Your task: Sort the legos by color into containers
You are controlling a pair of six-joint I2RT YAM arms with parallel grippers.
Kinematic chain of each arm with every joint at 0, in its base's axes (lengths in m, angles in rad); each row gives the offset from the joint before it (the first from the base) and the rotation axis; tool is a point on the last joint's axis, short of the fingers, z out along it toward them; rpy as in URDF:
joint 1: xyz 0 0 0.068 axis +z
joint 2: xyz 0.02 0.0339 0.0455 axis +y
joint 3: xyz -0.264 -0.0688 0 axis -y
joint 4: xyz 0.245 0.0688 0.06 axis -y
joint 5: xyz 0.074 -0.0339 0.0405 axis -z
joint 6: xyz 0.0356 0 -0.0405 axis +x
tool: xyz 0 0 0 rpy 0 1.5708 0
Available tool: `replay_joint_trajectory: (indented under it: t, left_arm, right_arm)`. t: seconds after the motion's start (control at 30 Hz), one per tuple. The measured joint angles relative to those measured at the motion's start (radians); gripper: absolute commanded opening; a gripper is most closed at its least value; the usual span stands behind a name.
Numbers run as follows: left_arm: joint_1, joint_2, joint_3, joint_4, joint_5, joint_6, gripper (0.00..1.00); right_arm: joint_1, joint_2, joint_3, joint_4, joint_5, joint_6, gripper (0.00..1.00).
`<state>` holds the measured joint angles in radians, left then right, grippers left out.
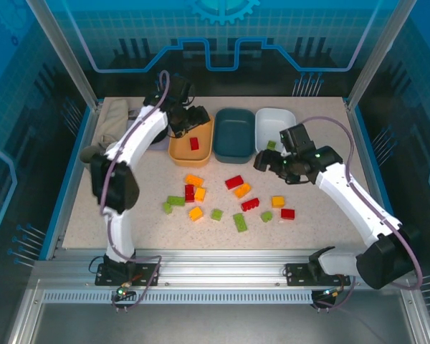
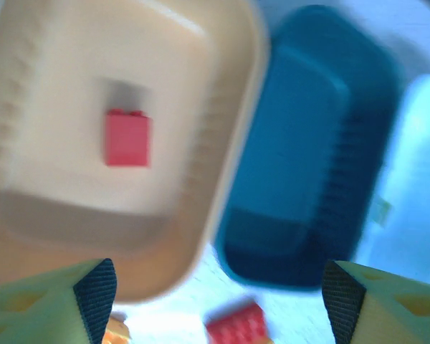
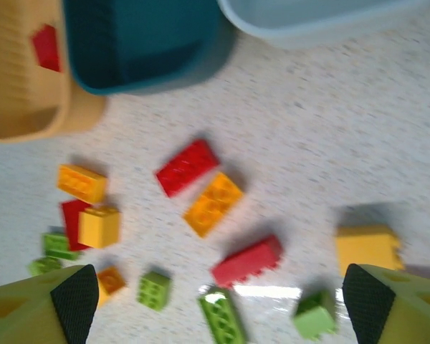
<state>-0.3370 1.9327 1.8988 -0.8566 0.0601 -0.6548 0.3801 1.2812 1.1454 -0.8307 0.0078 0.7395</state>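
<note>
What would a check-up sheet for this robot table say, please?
Surface: speckled beige table, no spills seen.
Job's things: orange tub holds one red brick; teal tub empty; white tub holds one green brick; over a dozen loose bricks, red, orange and green, lie in front.
Clutter: beige cloth, back-left corner.
Grippers: left gripper open above the orange tub; right gripper open above loose bricks.
Cables: left cable and right cable follow their arms, clear of bricks.
Surroundings: blue walls, metal rail in front.

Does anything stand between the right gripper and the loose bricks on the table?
Nothing visible does. The right gripper hangs open above the table, and the red brick ahead of its fingers lies uncovered, apart from its neighbours.
</note>
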Motion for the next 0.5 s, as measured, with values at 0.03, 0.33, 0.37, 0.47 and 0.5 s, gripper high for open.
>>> replay_joint_trajectory:
  t: [0.03,0.33,0.37,0.47,0.5]
  left_arm:
    - [-0.028,-0.083,-0.076,0.029,0.014,0.003,0.82]
    - [-0.238,-0.552,-0.705,0.227,0.121,-0.026,0.84]
    - [-0.251,-0.573,-0.744,0.237,0.121,-0.031,0.84]
    - [-0.291,-0.624,-0.835,0.253,0.121,-0.062,0.84]
    - [-0.298,-0.637,-0.850,0.257,0.121,-0.073,0.84]
  right_arm:
    - [-0.014,0.007,-0.018,-0.022,0.004,-0.029,0.93]
    - [-0.034,0.253,-0.068,-0.121,-0.016,-0.232,0.89]
    - [-0.034,0.273,-0.068,-0.122,-0.016,-0.240,0.88]
    - [-0.038,0.332,-0.068,-0.121,-0.013,-0.260,0.84]
    - [-0.041,0.348,-0.068,-0.119,-0.013,-0.266,0.82]
